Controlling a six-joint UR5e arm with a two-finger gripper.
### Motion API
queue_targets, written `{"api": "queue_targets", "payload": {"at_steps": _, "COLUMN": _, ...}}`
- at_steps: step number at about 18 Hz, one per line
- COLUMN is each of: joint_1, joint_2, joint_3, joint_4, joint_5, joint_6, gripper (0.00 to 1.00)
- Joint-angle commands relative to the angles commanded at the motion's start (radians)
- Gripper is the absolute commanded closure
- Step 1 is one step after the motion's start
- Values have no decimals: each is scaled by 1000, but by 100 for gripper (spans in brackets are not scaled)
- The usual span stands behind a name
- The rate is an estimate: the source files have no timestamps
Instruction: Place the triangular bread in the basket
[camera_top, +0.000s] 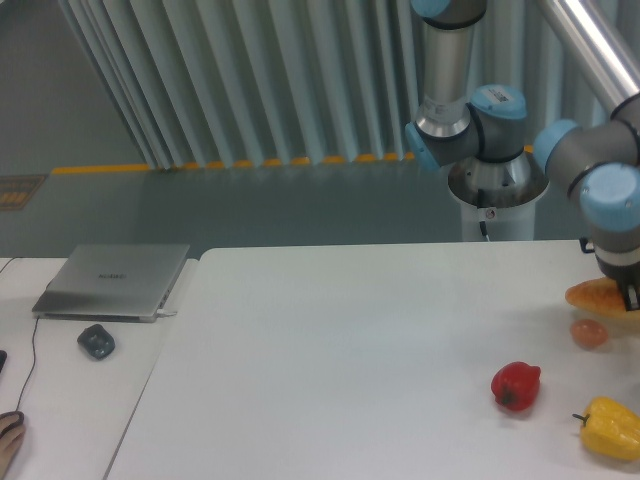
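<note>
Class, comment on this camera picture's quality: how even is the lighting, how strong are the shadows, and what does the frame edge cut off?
Fixed camera view: soft, even light on the white table; only faint shadows under the red pepper and yellow bell pepper; the picture is slightly soft overall; the right edge cuts off the triangular bread and hides most of the gripper, so its fingers cannot be judged.

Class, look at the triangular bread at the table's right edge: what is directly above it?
The robot's wrist and pincer hang over the triangular bread, covering its right end. The frame edge cuts the fingers, so whether they grip it cannot be seen. The brown egg lies in front.
</note>
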Motion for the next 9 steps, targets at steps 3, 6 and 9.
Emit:
{"api": "queue_targets", "payload": {"at_steps": 3, "joint_1": 46, "joint_2": 17, "joint_3": 55, "joint_4": -25, "joint_5": -126, "joint_6": -9, "gripper": 100}}
{"api": "queue_targets", "payload": {"at_steps": 6, "joint_1": 141, "joint_2": 25, "joint_3": 101, "joint_4": -46, "joint_5": -163, "joint_6": 46, "gripper": 100}}
{"api": "queue_targets", "payload": {"at_steps": 9, "joint_1": 235, "joint_2": 25, "joint_3": 101, "joint_4": -46, "joint_5": -161, "joint_6": 216, "gripper": 100}}
